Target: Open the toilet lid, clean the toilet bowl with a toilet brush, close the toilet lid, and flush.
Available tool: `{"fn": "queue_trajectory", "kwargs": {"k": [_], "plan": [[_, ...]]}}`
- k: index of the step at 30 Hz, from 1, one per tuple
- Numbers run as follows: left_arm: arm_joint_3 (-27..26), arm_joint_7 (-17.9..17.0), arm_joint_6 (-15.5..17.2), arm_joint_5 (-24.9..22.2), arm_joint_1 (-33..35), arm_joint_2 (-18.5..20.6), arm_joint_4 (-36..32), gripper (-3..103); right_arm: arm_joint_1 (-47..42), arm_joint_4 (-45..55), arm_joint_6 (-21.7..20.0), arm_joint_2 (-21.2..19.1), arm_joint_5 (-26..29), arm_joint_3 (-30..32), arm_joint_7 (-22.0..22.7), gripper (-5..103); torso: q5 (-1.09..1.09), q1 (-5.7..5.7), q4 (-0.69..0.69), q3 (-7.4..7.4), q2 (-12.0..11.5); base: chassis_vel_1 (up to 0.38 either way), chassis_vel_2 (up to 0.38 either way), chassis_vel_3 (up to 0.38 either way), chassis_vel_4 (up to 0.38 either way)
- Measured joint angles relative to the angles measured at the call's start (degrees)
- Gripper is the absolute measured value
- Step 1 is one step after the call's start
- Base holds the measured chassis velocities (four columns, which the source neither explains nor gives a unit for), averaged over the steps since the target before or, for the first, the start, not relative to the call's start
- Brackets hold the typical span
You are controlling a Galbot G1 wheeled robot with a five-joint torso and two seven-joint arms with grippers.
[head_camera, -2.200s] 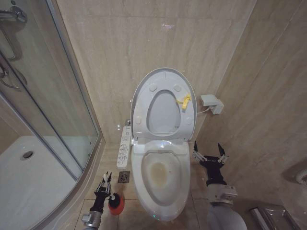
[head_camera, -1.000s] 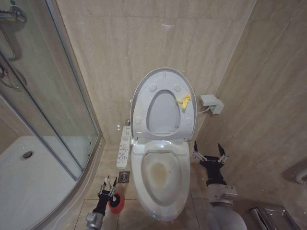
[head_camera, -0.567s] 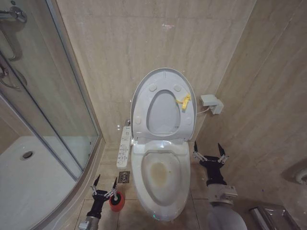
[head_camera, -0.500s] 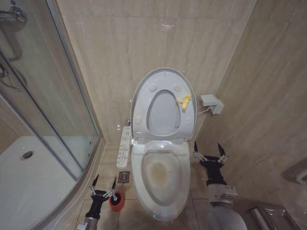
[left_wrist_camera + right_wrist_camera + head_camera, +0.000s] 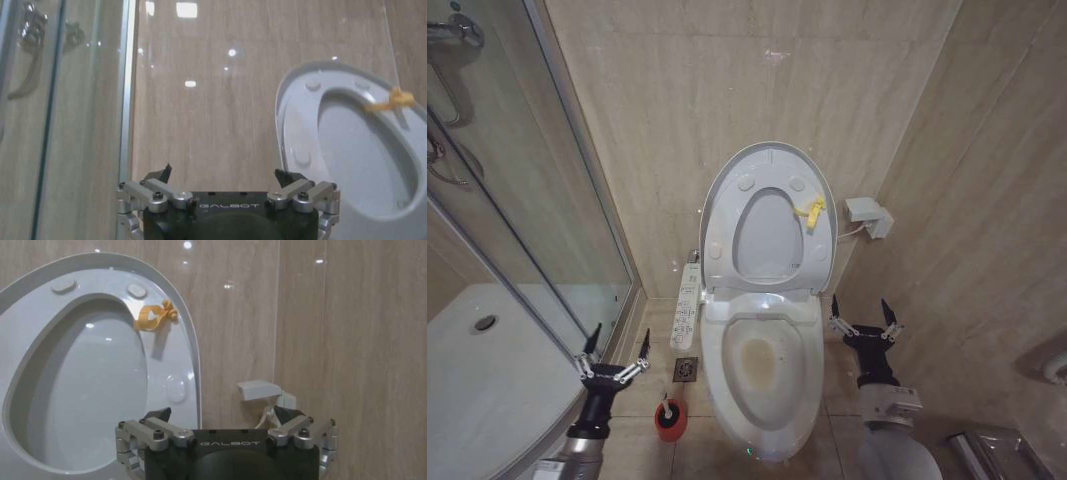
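The toilet lid (image 5: 768, 215) is standing upright against the tiled wall, with the seat ring raised along with it and a small yellow loop tag (image 5: 809, 212) hanging at its edge. Below it the toilet bowl (image 5: 762, 365) is lying open, showing a yellowish stain inside. A side button panel (image 5: 686, 305) is sticking out from the bowl toward the glass shower door (image 5: 537, 230).

The toilet brush (image 5: 667, 416) is sitting in its round red cup holder on the floor just beside the bowl, on the shower side, its thin white handle pointing up. A floor drain (image 5: 685, 369) is lying between the holder and the button panel.

The left pincer (image 5: 614, 350) is hanging above the floor near the shower door, farther from the bowl than the brush, its fingers spread wide apart and holding nothing. The right pincer (image 5: 864, 315) is waiting on the opposite side of the bowl, near a small white wall box (image 5: 868, 216), its fingers likewise spread apart and empty.
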Motion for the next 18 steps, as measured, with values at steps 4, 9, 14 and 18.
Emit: {"fn": "queue_trajectory", "kwargs": {"k": [4, 9, 14, 18], "plan": [[-0.5, -0.5, 1.2, -0.3, 1.9, -1.0, -3.3, 100, 0.0, 0.0, 0.0, 0.0, 0.0, 0.0, 0.0, 100, -0.01, 0.0, 0.0, 0.0, 0.0, 0.0, 0.0, 0.0, 0.0], [-1.2, -1.3, 2.3, -1.3, 4.1, -2.2, -5.8, 100, 0.0, 0.0, 0.0, 0.0, 0.0, 0.0, 0.0, 100, -0.01, 0.0, 0.0, 0.0, 0.0, 0.0, 0.0, 0.0, 0.0], [-1.1, -1.1, 3.8, -3.8, 5.8, -2.2, -7.2, 99, 0.0, 0.0, 0.0, 0.0, 0.0, 0.0, 0.0, 100, -0.01, 0.0, 0.0, 0.0, 0.0, 0.0, 0.0, 0.0, 0.0], [1.4, -4.3, 8.2, -3.9, 6.2, -2.3, -8.4, 85, 0.0, 0.0, 0.0, 0.0, 0.0, 0.0, 0.0, 100, -0.01, 0.0, 0.0, 0.0, 0.0, 0.0, 0.0, 0.0, 0.0]]}}
